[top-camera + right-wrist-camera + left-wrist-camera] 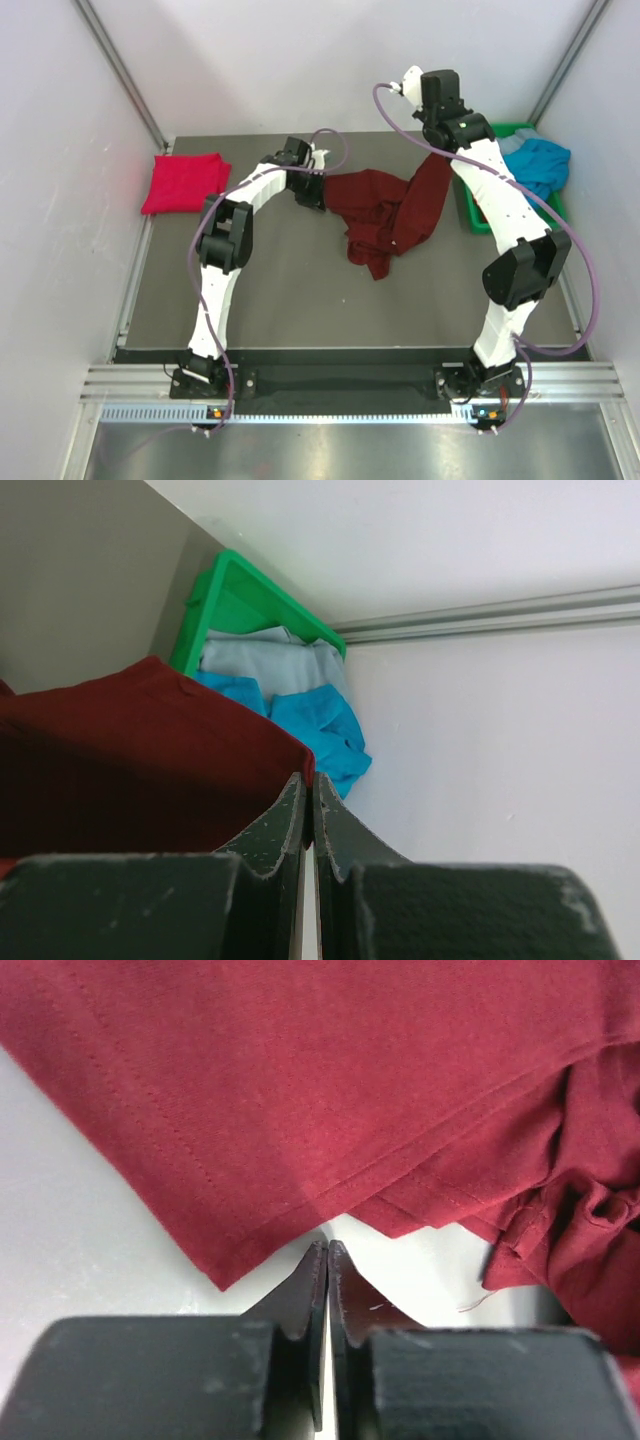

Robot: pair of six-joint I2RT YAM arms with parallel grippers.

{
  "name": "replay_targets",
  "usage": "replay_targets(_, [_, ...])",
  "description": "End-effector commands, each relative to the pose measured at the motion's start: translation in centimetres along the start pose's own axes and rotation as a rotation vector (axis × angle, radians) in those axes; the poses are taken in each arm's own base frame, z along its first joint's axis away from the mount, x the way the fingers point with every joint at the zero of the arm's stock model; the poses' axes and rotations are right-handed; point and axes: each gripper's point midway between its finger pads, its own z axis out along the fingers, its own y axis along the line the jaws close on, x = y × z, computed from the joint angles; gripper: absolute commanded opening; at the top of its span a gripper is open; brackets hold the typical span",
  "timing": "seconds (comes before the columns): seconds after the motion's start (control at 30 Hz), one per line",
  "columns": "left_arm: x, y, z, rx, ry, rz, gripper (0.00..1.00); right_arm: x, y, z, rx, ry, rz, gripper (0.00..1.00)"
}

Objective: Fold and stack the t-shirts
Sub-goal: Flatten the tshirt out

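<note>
Left wrist view alone shows the left gripper (327,1250) closed tight, dark maroon soft cloth t-shirt (330,1090) just past its tips; right gripper (310,782) holds it.

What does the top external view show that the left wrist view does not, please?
Only the top external view: the folded crimson red t-shirt, the green bin holding a teal-blue t-shirt, and the right gripper holding up one end of the dark maroon t-shirt. Only the left wrist view: the hem stitching, and the left gripper shut just off that hem, no cloth visible between its jaws. Both: the dark maroon t-shirt on the table.
</note>
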Motion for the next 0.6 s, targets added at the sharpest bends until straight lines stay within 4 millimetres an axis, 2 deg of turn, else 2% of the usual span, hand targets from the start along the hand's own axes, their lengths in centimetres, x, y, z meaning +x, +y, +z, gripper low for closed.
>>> replay_targets(0.0, [-0.9, 1.1, -0.5, -0.038, -0.026, 0.031, 0.00, -0.9, -2.5, -0.8, 0.056, -0.038, 0.069, 0.00])
replay_targets(0.23, [-3.1, 2.6, -2.8, -0.120, -0.093, 0.060, 0.00, -1.2, -2.6, -0.7, 0.058, -0.045, 0.076, 0.00])
replay_targets(0.27, [-3.2, 2.9, -3.0, -0.144, -0.098, 0.053, 0.14, -1.2, -2.5, -0.6, 0.056, -0.044, 0.076, 0.00])
replay_targets(0.37, [-3.3, 3.5, -3.5, -0.185, -0.103, 0.043, 0.35, -1.3, -2.5, -0.6, 0.056, -0.047, 0.079, 0.00])
replay_targets(0.57, [-3.0, 4.2, -3.7, -0.211, -0.095, 0.033, 0.43, -1.3, -2.4, -0.6, 0.051, -0.046, 0.078, 0.00])
